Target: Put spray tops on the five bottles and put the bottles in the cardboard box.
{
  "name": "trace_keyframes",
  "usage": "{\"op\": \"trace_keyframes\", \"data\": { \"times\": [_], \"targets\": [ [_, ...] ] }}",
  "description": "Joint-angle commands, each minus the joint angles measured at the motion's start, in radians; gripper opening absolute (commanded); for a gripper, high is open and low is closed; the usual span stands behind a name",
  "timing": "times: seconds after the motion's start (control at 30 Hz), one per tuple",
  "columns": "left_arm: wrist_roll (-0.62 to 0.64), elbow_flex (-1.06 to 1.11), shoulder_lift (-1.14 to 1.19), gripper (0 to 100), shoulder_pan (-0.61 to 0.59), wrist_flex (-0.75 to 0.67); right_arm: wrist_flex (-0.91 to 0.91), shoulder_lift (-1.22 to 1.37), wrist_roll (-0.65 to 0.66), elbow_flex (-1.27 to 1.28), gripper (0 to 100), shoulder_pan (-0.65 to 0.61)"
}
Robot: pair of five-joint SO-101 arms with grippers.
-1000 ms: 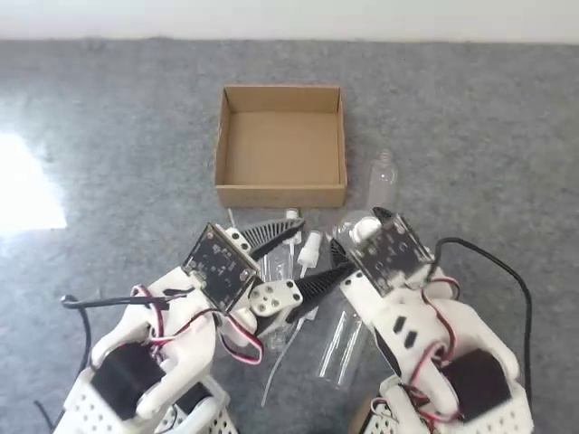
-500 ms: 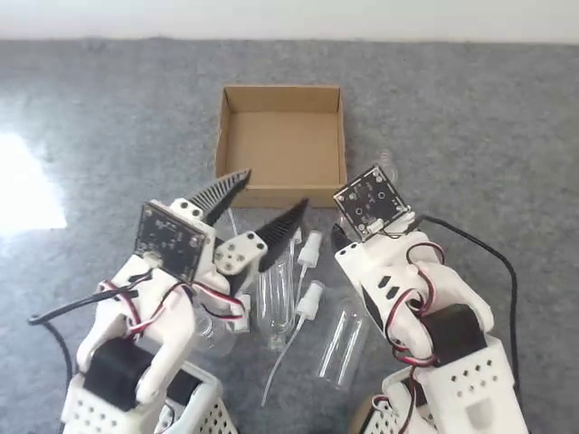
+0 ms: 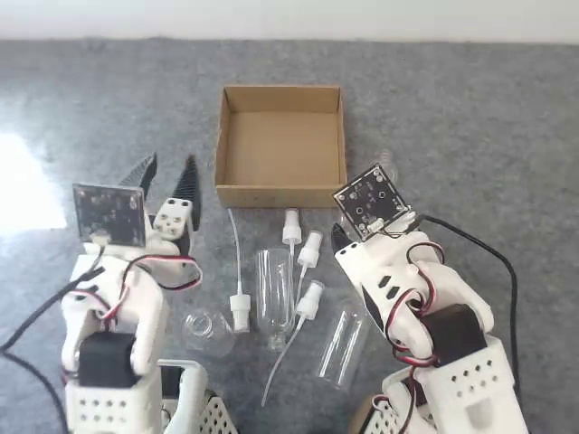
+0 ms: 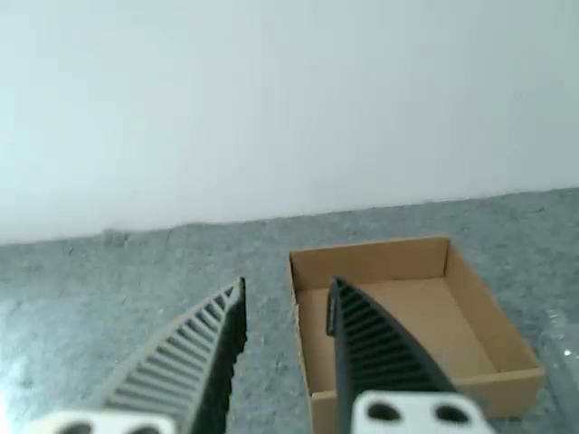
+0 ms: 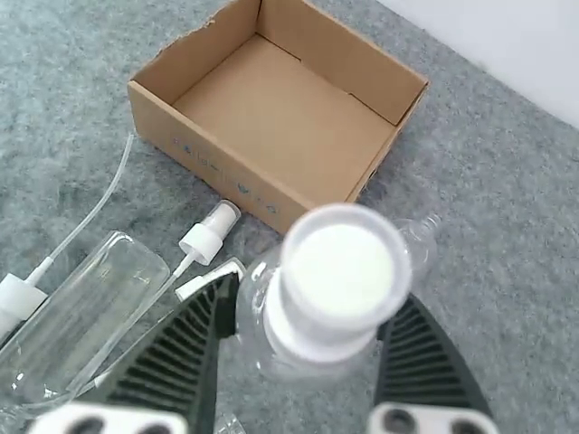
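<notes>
My right gripper (image 5: 317,303) is shut on an upright clear bottle with a white spray top (image 5: 339,271) on its neck, held above the carpet just in front of the cardboard box (image 5: 280,117). The box (image 3: 280,145) is empty. My left gripper (image 3: 167,176) stands open and empty, raised left of the box, and its wrist view shows the box (image 4: 407,316) beyond the open gripper (image 4: 287,289). Loose clear bottles (image 3: 274,285) (image 3: 342,344) (image 3: 206,330) lie between the arms with loose spray tops (image 3: 291,226) (image 3: 310,249) (image 3: 310,298) (image 3: 240,307).
Another clear bottle (image 3: 384,165) lies right of the box, partly behind the right arm. Grey carpet (image 3: 470,136) covers the table, and a white wall (image 4: 271,108) rises behind it. Cables trail from the camera boards at both wrists.
My left gripper has drawn away from the middle, swung left and risen, open and empty. The right arm shifted slightly toward the box with the capped bottle a second ago and has held still since.
</notes>
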Motion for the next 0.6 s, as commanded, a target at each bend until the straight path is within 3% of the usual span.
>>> {"op": "trace_keyframes", "data": {
  "times": [0.0,0.13,0.27,0.57],
  "targets": [
    [0.000,0.044,0.009,8,-0.089,-0.028,-0.022,0.013,-0.011,-0.021,12.1,0.008],
    [0.089,0.099,0.009,1,-0.173,-0.089,-0.022,0.013,-0.011,-0.020,12.1,0.008],
    [0.215,0.213,0.009,1,-0.259,-0.198,-0.024,0.013,-0.011,-0.012,12.1,0.008],
    [0.219,0.283,0.009,2,-0.328,-0.244,-0.024,0.013,-0.006,-0.037,12.1,0.005]
  ]
}}
